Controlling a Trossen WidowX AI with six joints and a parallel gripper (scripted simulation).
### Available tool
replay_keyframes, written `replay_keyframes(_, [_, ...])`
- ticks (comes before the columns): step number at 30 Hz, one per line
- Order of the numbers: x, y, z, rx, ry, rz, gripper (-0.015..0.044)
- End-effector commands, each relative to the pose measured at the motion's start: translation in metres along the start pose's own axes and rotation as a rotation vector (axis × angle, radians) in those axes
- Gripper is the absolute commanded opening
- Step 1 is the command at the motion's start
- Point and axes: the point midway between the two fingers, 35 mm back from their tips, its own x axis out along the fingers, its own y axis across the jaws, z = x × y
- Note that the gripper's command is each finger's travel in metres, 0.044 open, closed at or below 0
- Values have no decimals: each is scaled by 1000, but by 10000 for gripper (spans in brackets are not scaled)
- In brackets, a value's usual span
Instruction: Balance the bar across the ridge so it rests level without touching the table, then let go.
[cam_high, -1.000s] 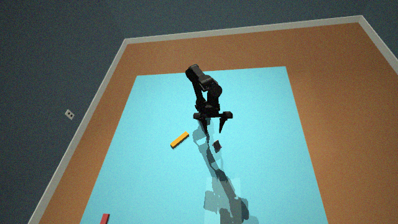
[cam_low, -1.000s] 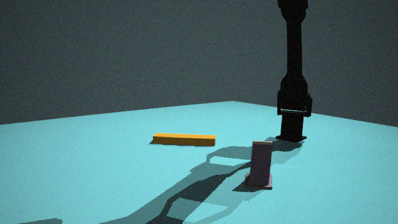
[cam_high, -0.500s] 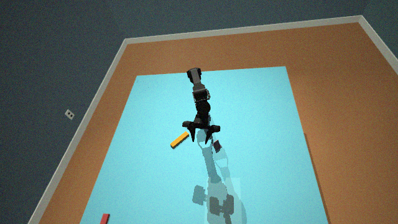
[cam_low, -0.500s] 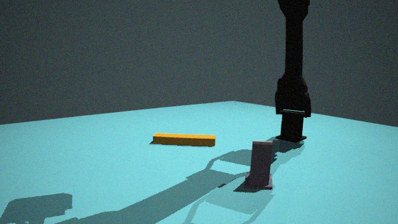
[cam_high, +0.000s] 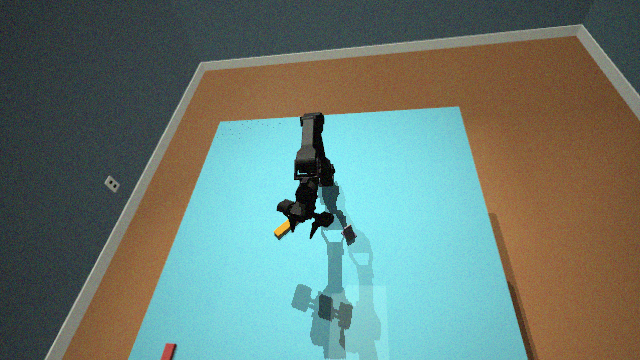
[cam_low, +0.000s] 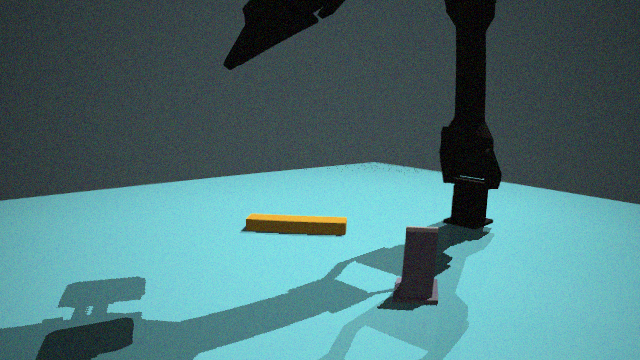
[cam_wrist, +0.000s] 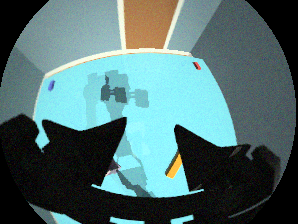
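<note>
The orange-yellow bar (cam_high: 281, 230) (cam_low: 296, 226) (cam_wrist: 172, 168) lies flat on the light blue table (cam_high: 425, 175) (cam_low: 125, 210). In the top view and the wrist view the gripper hides part of it. The ridge, a narrow dark mauve upright on a small base (cam_high: 349, 235) (cam_low: 420, 257), stands apart from the bar with nothing on top. In the wrist view a finger partly hides it. My gripper (cam_high: 302, 233) (cam_wrist: 150, 123) is open and empty, raised above the table. In the exterior view only its lower part shows, high above the bar.
A red block (cam_high: 168, 352) (cam_wrist: 197, 65) lies near the table's far edge in the wrist view, at the right. A blue block (cam_wrist: 51, 85) lies there at the left. The arm's base stands behind the ridge in the exterior view. Arm shadows cross the table.
</note>
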Motion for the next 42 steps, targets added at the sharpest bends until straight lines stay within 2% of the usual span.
replay_keyframes(1, [17,-20,-13,15,80,-31,315])
replay_keyframes(20, [55,-105,-68,184,382,-114,315])
replay_keyframes(37, [64,-166,-128,401,637,-123,315])
replay_keyframes(42, [64,-170,-134,423,658,-120,315])
